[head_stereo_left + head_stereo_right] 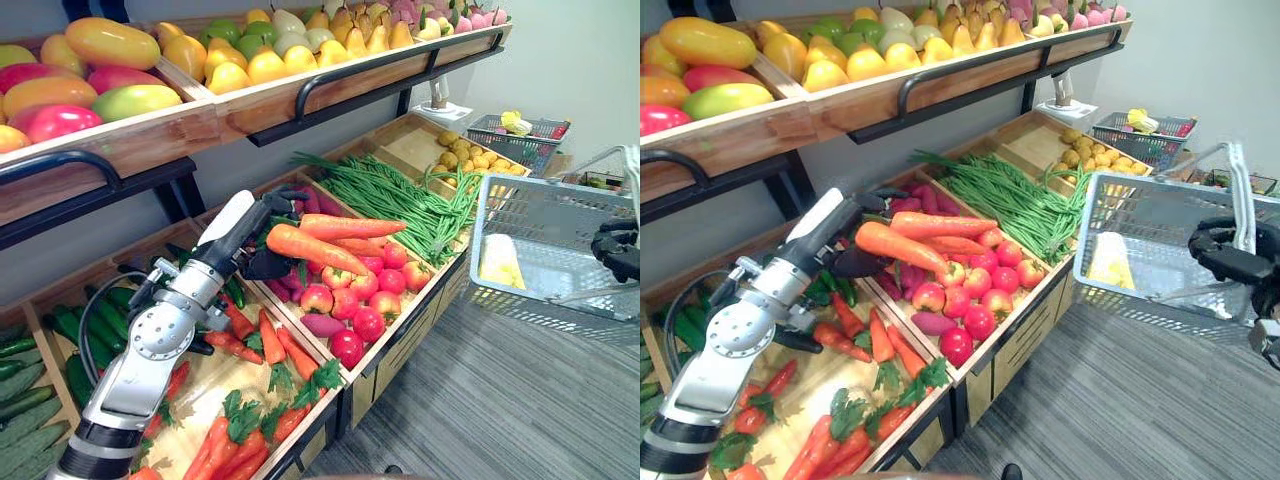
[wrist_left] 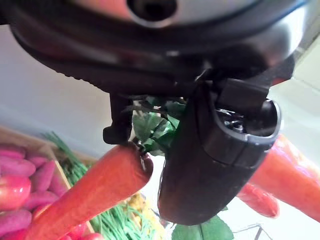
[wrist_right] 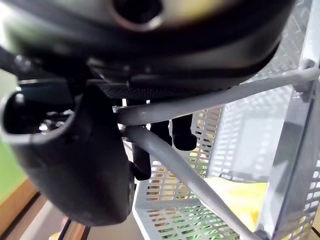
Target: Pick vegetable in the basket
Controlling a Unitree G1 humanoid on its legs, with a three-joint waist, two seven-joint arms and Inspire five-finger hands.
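Leafy-topped carrots fill the closest crate in the left eye view. Above the tomatoes, the left hand curls around more than one carrot. Their long axes point right, toward the grey basket, which is well apart. Left wrist view: dark fingers pinch the carrots' leafy ends. Right wrist view: the right hand is wrapped around the basket handle. No legible writing.
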